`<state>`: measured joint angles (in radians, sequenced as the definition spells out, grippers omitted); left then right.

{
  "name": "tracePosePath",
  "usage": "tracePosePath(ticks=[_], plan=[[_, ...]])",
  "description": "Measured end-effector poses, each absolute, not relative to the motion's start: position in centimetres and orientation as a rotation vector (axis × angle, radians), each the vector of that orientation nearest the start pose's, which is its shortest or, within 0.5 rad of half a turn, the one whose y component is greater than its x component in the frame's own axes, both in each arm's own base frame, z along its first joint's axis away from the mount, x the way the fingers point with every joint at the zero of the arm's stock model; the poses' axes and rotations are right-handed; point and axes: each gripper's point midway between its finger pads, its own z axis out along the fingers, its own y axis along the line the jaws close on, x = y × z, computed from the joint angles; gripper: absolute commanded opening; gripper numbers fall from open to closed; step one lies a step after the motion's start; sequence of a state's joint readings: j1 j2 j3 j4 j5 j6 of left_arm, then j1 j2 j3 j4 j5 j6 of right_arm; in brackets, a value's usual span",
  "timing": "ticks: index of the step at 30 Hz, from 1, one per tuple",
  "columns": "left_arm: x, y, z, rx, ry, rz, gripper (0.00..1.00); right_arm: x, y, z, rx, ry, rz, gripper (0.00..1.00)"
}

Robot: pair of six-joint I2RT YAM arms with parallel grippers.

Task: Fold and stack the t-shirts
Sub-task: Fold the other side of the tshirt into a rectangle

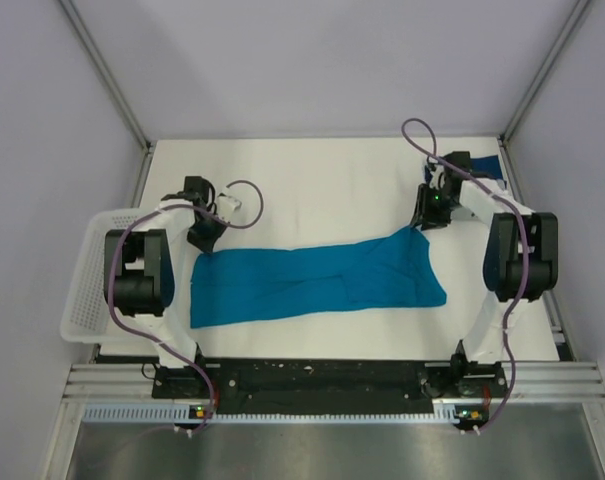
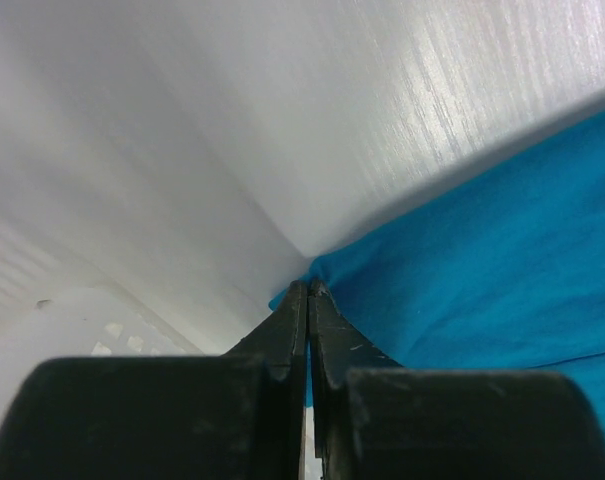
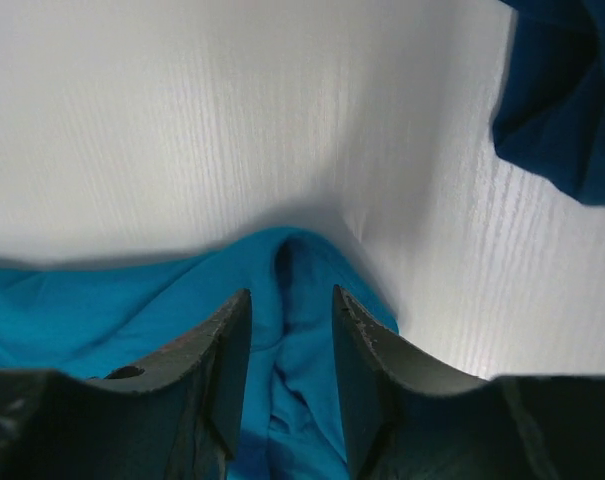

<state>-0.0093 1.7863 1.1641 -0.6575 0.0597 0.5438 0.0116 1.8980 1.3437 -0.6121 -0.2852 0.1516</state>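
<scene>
The teal-blue t-shirt (image 1: 317, 285) lies stretched in a long band across the table. My left gripper (image 1: 204, 240) is shut on its far left corner. In the left wrist view a sliver of teal cloth (image 2: 462, 260) shows between the closed fingertips (image 2: 298, 300). My right gripper (image 1: 427, 215) stands open over the shirt's far right corner. A raised fold of teal cloth (image 3: 292, 330) lies between its spread fingers (image 3: 227, 335), which do not pinch it. The navy t-shirt (image 1: 487, 165) sits folded at the back right and shows again as a navy edge (image 3: 567, 100) in the right wrist view.
A white mesh basket (image 1: 87, 290) hangs off the table's left edge beside the left arm, and its rim (image 2: 92, 335) shows in the left wrist view. White table surface (image 1: 322, 185) stretches behind the shirt. Frame posts rise at both back corners.
</scene>
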Motion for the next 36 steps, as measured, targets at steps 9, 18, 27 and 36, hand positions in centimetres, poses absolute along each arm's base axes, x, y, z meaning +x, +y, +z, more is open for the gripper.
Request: tracePosePath(ticks=[9, 18, 27, 36], plan=[[34.8, 0.6, 2.7, 0.765, 2.738, 0.015, 0.0, 33.3, 6.8, 9.6, 0.126, 2.645, 0.398, 0.47], [34.8, 0.6, 2.7, 0.757, 2.738, 0.013, 0.0, 26.2, 8.8, 2.8, 0.187, 2.895, 0.425, 0.0], [34.5, 0.8, 2.6, 0.75, 2.734, 0.036, 0.0, 25.9, 6.1, 1.7, 0.376, 2.875, 0.405, 0.07], [34.3, 0.1, 3.3, 0.752, 2.699, -0.011, 0.0, 28.8, 6.2, 4.3, 0.271, 2.774, 0.407, 0.37]])
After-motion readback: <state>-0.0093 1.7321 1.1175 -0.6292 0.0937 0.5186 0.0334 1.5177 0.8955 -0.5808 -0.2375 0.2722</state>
